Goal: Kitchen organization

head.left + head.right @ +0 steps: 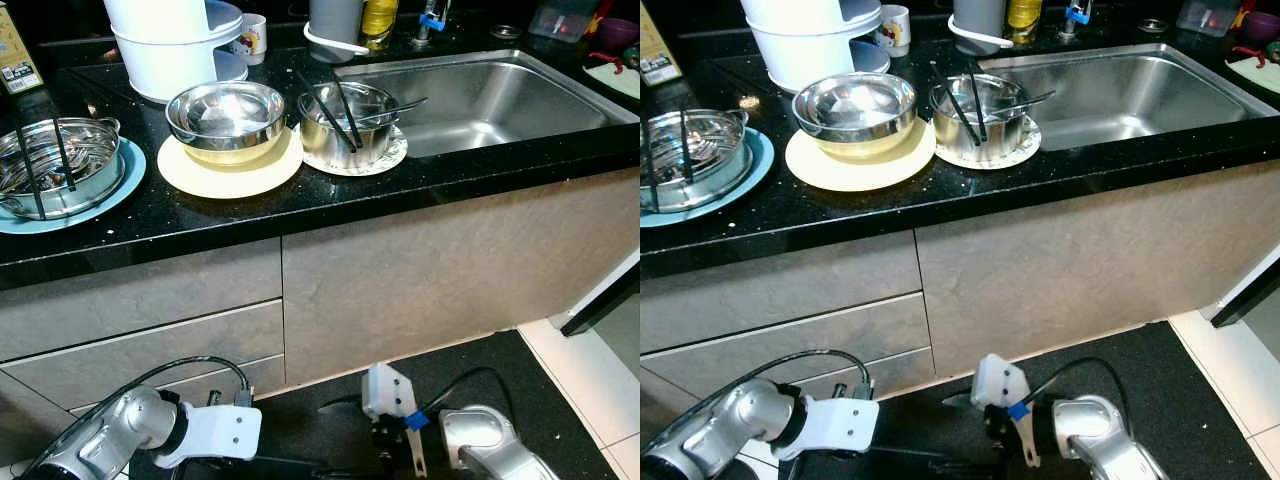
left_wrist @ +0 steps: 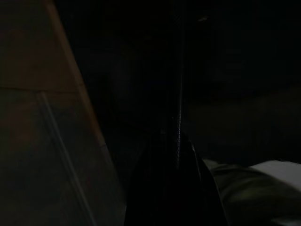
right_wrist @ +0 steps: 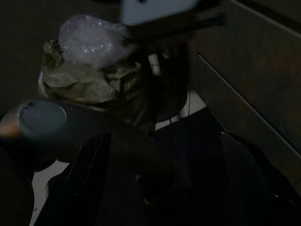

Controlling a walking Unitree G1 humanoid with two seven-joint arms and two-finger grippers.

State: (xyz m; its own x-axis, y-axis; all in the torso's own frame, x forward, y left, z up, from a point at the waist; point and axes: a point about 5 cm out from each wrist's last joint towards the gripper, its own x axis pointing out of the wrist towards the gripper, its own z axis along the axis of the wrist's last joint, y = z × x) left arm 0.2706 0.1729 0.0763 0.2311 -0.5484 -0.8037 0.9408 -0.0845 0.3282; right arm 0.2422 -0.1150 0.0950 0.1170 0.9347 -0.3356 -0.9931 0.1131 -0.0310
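Observation:
On the black counter [image 1: 330,200] a steel bowl [image 1: 226,115] sits on a cream plate [image 1: 230,170]. Beside it a steel pot [image 1: 345,125] holding black chopsticks [image 1: 325,108] and a utensil rests on a patterned plate [image 1: 395,158]. At the far left a steel steamer pot [image 1: 55,165] with chopsticks across it stands on a blue plate [image 1: 125,185]. Both arms hang low in front of the cabinet. The left gripper [image 2: 178,141] appears as one dark tapered shape, fingers together. The right gripper [image 3: 165,139] has its fingers [image 3: 80,188] spread apart, nothing between them.
A steel sink [image 1: 500,95] lies at the right. White stacked containers [image 1: 170,40] and a mug [image 1: 250,38] stand at the back. Grey cabinet fronts [image 1: 400,280] drop to a dark floor mat [image 1: 520,370]. A bag with plastic wrap [image 3: 94,61] lies on the floor.

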